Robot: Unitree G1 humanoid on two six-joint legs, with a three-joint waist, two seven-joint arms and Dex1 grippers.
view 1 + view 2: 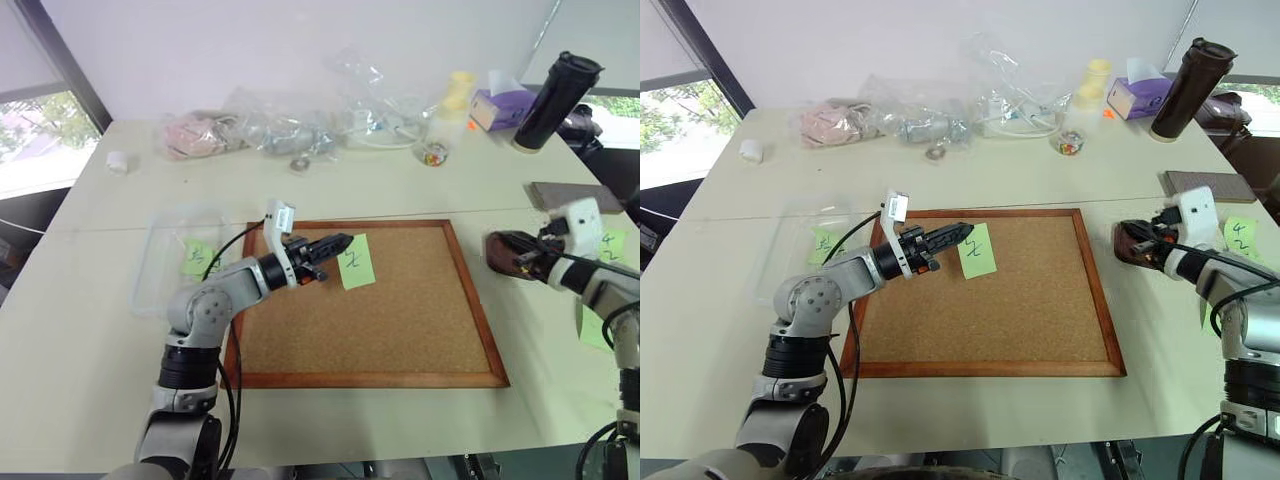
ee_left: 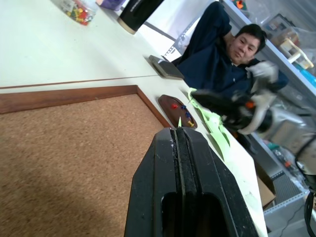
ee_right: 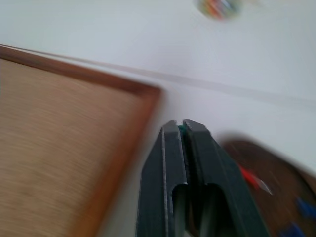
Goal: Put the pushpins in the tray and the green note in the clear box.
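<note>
The left gripper [image 1: 347, 240] is clenched on the edge of the green note [image 1: 355, 262], holding it over the cork board [image 1: 400, 320]. The right gripper [image 3: 181, 127] (fingers pressed together) hovers just beside the tray [image 2: 176, 109], where pushpins [image 2: 173, 105] lie; the clear box [image 1: 170, 255] sits behind the left arm.

Pale green note [image 1: 355, 262] with a black squiggle, against the speckled tan cork of the board [image 1: 400, 320] framed in reddish-brown wood. Glossy dark reddish-brown tray [image 2: 177, 111] holding pushpins [image 2: 180, 108] with red and blue heads, beside more pale green notes [image 1: 1240, 236] marked in black; off-white table [image 1: 100, 330] beneath. Black fingers on both the left gripper [image 1: 340, 242] and right gripper [image 3: 181, 129], a white-and-grey arm [image 1: 215, 300], a black tumbler [image 1: 556, 100], a purple tissue box [image 1: 503, 106], a pale yellow cup [image 1: 460, 92].
</note>
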